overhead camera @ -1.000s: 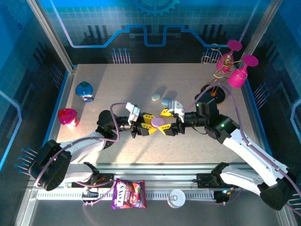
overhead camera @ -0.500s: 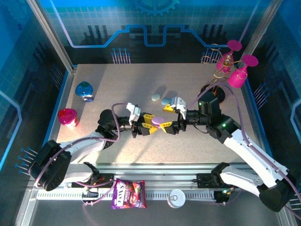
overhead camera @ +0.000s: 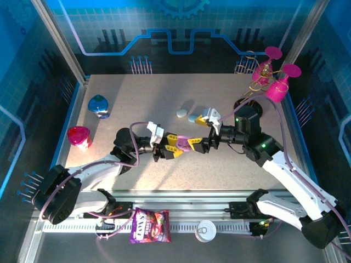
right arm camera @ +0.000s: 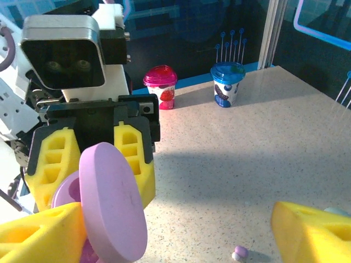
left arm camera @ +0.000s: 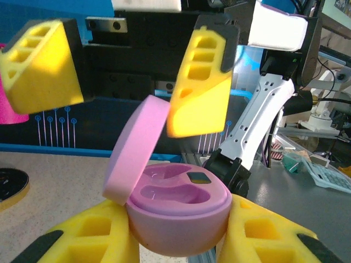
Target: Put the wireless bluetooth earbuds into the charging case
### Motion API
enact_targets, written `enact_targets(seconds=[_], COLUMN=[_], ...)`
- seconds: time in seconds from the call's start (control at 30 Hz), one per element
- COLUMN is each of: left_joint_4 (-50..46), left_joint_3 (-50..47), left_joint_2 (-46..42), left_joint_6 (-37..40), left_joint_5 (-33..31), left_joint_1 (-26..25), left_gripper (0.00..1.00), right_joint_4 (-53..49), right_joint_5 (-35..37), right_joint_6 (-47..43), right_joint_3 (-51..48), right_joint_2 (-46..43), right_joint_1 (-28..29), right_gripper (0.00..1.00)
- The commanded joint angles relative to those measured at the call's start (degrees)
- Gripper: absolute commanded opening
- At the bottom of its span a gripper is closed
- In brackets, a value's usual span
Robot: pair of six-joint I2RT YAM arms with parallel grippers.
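My left claw [overhead camera: 172, 147]: pinching case [left arm camera: 175, 211], lid [left arm camera: 134, 148] up.
My right claw [right arm camera: 175, 235]: spread wide.
Purple bud [right arm camera: 239, 252]: on table [right arm camera: 247, 164], lower middle.

Three cases are counted: purple case [left arm camera: 178, 219] (lid up), pale case [overhead camera: 181, 113], blue case [overhead camera: 195, 117]. Two cups are seen: blue cup [overhead camera: 98, 106], pink cup [overhead camera: 79, 137]. One purple earbud [right arm camera: 239, 252], one snack packet [overhead camera: 149, 225] and one tin [overhead camera: 207, 230] are noted.

Speckled table [overhead camera: 164, 87]. Blue cup [overhead camera: 98, 106] and pink cup [overhead camera: 79, 137] stand left. Pale case [overhead camera: 181, 113] and blue case [overhead camera: 194, 117] lie mid-table.
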Motion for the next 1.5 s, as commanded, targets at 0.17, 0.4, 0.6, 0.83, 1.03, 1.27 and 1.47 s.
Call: enact_targets(seconds=[0.17,0.4,0.6,0.83,1.03,1.27,1.47], left_joint_4=[2.99,3.06,3.58,4.04,4.26,2.06,-1.43], left_joint_3=[-0.77,-0.64,-0.45,0.19,-0.16,-0.08,0.71], left_joint_2=[-0.63,-0.36,-0.19,0.25,0.26,0.28,-0.17], left_joint_6=[1.32,0.70,-0.13,-1.44,-1.70,0.44,2.10], left_joint_5=[-0.30,-0.54,0.02,1.37,1.29,-1.00,-2.75], left_joint_1=[-0.05,-0.07,-0.02,-0.12,-0.08,-0.12,-0.07], left_gripper=[0.26,0.26,0.26,0.27,0.27,0.43,0.48], right_joint_4=[-0.50,0.33,0.89,-2.33,-1.84,-1.35,0.26], right_joint_5=[4.56,-0.08,1.04,-1.88,-2.38,0.14,5.05], right_joint_6=[3.34,1.78,-0.47,-4.27,-4.83,-4.59,-4.01], right_joint_3=[1.07,0.50,-0.54,1.40,1.31,1.35,1.05], right_joint_2=[-2.22,-2.10,-2.45,1.17,1.93,0.80,0.68], right_joint_1=[-0.59,0.01,1.14,3.42,3.54,4.19,5.59], right_gripper=[0.97,0.97,0.81,0.38,0.09,0.05,0.02])
